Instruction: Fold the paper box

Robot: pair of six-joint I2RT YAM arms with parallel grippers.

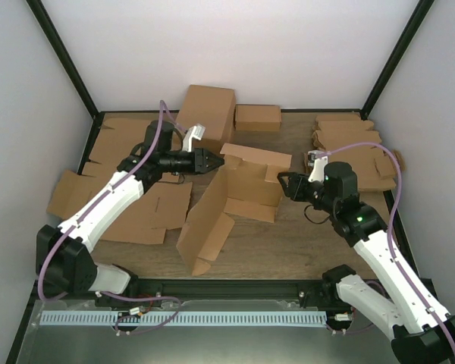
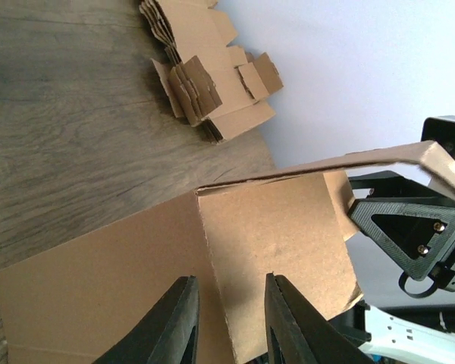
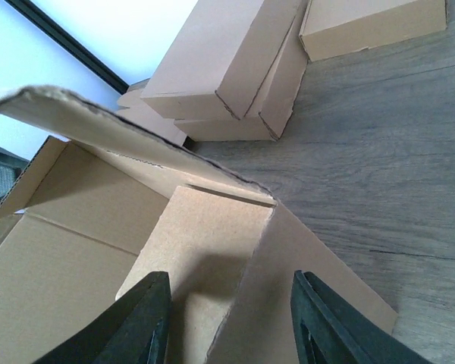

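Large brown cardboard paper box (image 1: 246, 186) standing half-folded, left tool (image 2: 230, 279) narrowly spread, facing its corner crease, right tool (image 3: 229, 274) spreading wide, straddling one flap

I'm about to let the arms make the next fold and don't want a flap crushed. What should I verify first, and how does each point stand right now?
1. Paper box sits between the two arms, partly folded: ok.
2. Left gripper is at the box's left end, jaws narrowly apart. Whether it touches the panel: cannot tell.
3. Right gripper is open and straddles a small inner flap: ok.
4. Long flap folded into place: not ok, it juts toward the near edge.
5. Finished boxes at the back are apart from the fold: ok.
6. Flat blanks on the left are apart from the long flap: cannot tell, their edges meet in the top view.
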